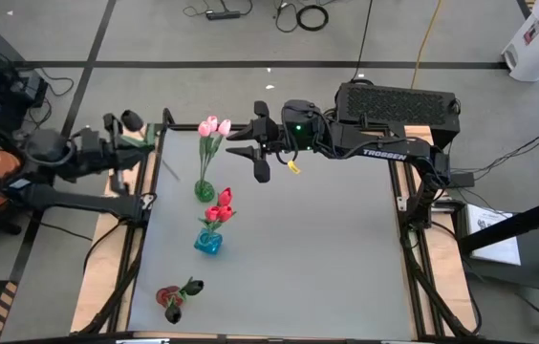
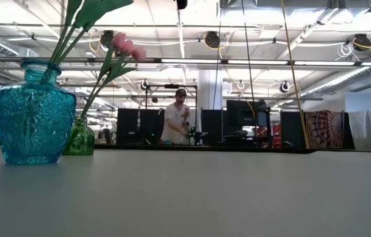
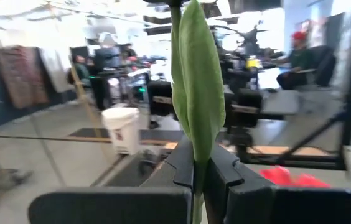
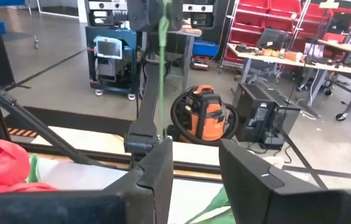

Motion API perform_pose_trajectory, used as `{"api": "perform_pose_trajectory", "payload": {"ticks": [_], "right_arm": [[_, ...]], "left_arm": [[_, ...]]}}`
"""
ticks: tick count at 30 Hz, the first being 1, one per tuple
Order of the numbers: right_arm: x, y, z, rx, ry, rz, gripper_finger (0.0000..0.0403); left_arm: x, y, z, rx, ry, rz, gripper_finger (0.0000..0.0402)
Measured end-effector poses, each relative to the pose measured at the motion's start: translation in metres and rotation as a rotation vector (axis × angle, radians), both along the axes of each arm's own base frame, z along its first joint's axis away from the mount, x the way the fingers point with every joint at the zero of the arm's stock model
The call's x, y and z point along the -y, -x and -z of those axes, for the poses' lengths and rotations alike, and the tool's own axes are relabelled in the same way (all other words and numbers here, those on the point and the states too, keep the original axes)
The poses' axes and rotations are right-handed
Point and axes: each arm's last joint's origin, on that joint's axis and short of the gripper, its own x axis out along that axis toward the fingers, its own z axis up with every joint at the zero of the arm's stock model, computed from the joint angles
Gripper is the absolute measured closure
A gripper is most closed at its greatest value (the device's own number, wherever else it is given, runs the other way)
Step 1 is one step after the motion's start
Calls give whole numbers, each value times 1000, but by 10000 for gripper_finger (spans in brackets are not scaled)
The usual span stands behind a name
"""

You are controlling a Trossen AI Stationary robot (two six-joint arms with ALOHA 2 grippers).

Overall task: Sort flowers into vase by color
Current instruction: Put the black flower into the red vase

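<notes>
My left tool (image 3: pixel 201 177), at the tabletop's (image 1: pixel 327 248) left edge: clamped on a tulip stem (image 3: pixel 197 81). Right tool (image 1: pixel 258 145), far edge: open, empty, beside the pink tulips (image 1: pixel 215 125). Keep the stem upright; lower slowly.

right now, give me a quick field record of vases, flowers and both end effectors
green vase: holds pink tulips
blue vase: holds red tulips
third vase: near table edge, dark red, holds two dark tulips
left end effector: off the table's left edge, shut on a green tulip stem
right end effector: open, beside the pink tulips at the far edge, nothing held
person: in the room behind, low view
</notes>
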Motion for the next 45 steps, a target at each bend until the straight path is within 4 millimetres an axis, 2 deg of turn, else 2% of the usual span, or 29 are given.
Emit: {"api": "perform_pose_trajectory", "payload": {"ticks": [6, 12, 20, 27, 37, 45], "right_arm": [[0, 0, 1, -15, -3, 0, 282], [2, 1, 4, -45, 18, 78, 282], [7, 3, 12, -139, 78, 240, 282], [8, 5, 18, -211, 93, 262, 282], [7, 10, 23, -289, 114, 252, 282], [14, 17, 27, -366, 107, 266, 282]], "left_arm": [[4, 28, 13, -39, 59, 157, 391], [9, 41, 26, -127, 88, 315, 391], [16, 41, 31, -169, 102, 560, 391], [18, 31, 40, -158, 165, 633, 391], [20, 12, 84, -136, 110, 722, 391], [23, 16, 110, -144, 110, 815, 391]]}}
